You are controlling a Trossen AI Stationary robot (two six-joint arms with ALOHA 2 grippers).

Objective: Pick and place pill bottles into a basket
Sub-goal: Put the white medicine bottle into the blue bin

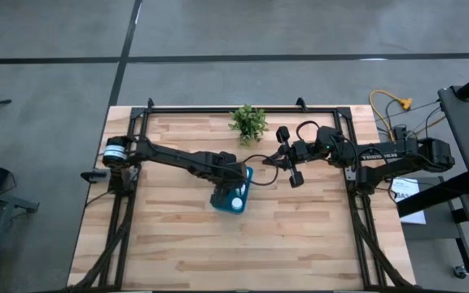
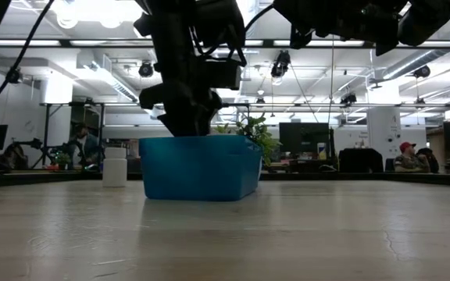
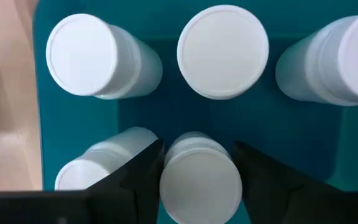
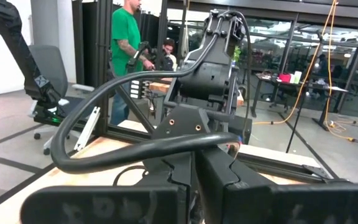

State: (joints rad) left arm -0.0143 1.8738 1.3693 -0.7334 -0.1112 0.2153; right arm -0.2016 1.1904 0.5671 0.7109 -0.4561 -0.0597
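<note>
A small white round-capped pill bottle (image 3: 199, 177) sits between the left hand's (image 3: 197, 168) parted fingers inside the teal rectangular plastic basket (image 3: 79, 134), among 4 others; right hand (image 4: 194, 177) closed, raised.

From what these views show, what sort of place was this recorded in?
Probably an open lab or workshop: exposed ceiling lights, rows of desks with monitors, people behind the wooden table, and a concrete floor.

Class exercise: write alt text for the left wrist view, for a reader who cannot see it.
Looking down into the teal basket, the left gripper has a white pill bottle between its two dark fingers. Four other white-capped bottles stand inside: three in a row beyond it and one beside it. Light wooden table shows past the basket's edge.
</note>
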